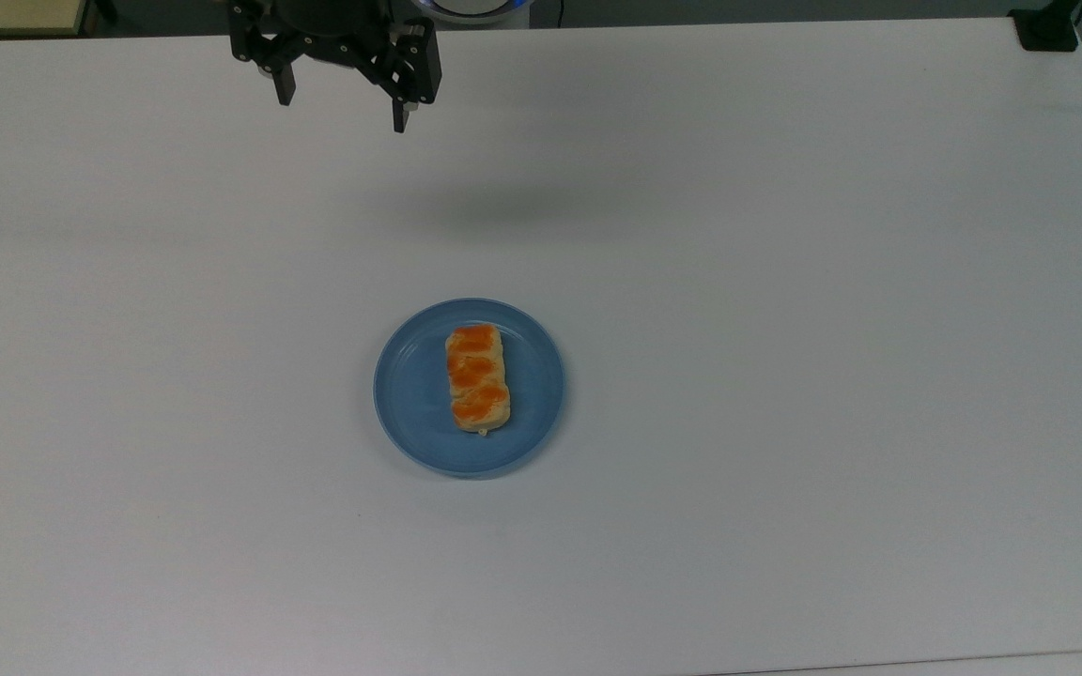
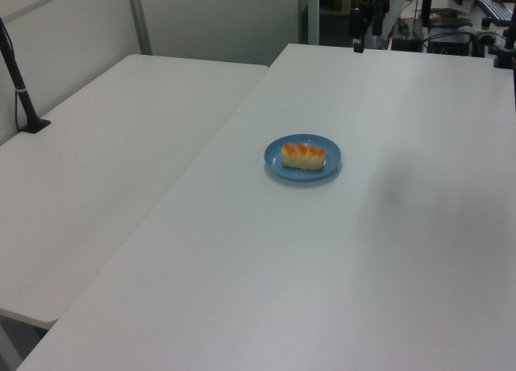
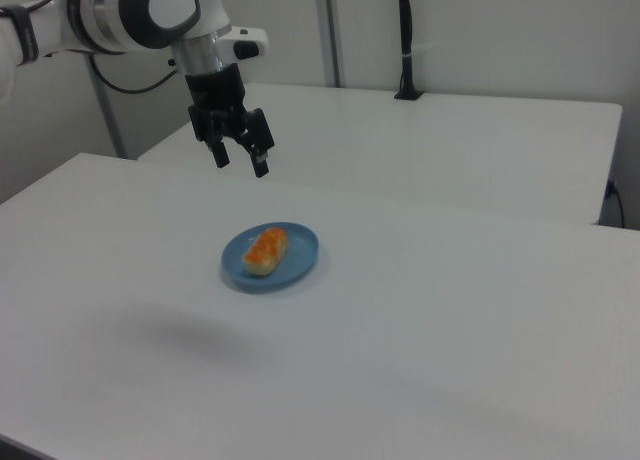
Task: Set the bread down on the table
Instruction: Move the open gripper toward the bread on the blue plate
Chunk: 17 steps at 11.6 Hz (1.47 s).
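Observation:
The bread (image 1: 478,377) (image 2: 303,156) (image 3: 266,250), a small tan loaf with orange glazed bumps, lies on a round blue plate (image 1: 407,385) (image 2: 274,158) (image 3: 302,252) near the middle of the white table (image 1: 785,376) (image 2: 387,250) (image 3: 450,330). My gripper (image 1: 342,111) (image 3: 239,165) hangs open and empty high above the table, at the top edge of the top view, well apart from the bread. In the right view the gripper is above and to the left of the plate.
A second white table (image 2: 105,153) (image 3: 450,140) adjoins this one. A black post (image 2: 20,81) (image 3: 405,40) stands on that second table. A black object (image 1: 1048,28) sits at the top view's upper right corner. Desks with equipment (image 2: 451,32) lie behind.

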Tool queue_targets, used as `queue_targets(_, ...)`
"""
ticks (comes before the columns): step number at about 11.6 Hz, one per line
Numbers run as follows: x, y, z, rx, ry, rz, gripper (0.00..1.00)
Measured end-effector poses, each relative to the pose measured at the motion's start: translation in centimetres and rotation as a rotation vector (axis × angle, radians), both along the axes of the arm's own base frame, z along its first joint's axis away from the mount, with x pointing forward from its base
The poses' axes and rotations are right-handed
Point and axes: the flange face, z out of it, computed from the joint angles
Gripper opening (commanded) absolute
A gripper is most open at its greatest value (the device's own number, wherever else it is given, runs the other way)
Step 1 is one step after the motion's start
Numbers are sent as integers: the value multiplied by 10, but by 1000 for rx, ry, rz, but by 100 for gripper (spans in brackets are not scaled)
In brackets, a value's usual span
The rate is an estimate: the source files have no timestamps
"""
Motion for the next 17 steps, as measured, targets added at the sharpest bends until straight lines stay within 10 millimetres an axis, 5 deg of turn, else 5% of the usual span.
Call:
queue_targets(12,2,0,-6,0,10,0,100)
queue_targets(15,12,3,-24,0,22,5,100)
queue_targets(17,38,18,-53,16,-28,31,100)
